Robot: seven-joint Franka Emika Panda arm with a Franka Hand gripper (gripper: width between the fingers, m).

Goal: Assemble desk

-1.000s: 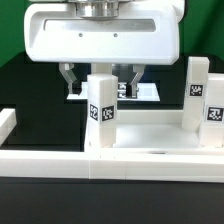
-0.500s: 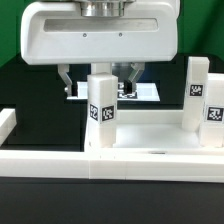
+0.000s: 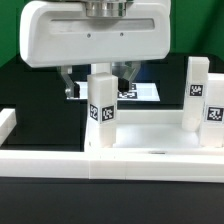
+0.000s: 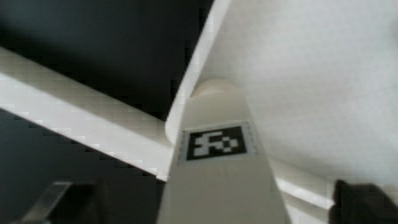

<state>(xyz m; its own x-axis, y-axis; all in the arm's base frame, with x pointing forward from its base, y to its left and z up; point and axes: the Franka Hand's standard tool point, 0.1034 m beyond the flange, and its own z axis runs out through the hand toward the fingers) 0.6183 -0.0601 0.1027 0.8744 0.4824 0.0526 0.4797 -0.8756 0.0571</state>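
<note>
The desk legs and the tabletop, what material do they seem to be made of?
The legs and the tabletop look like white plastic with a smooth, matte finish: uniform colour, soft shading, rounded moulded edges. That is a guess from looks. The black-white tag on the leg appears to be a flat printed sticker.

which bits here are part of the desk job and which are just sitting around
Part of the job:
- tabletop, lying flat
- leg standing upright on the tabletop, directly under the end effector
- second leg upright, toward the exterior view's right

Just lying about:
- marker board on the table behind
- long white border rail in front
</note>
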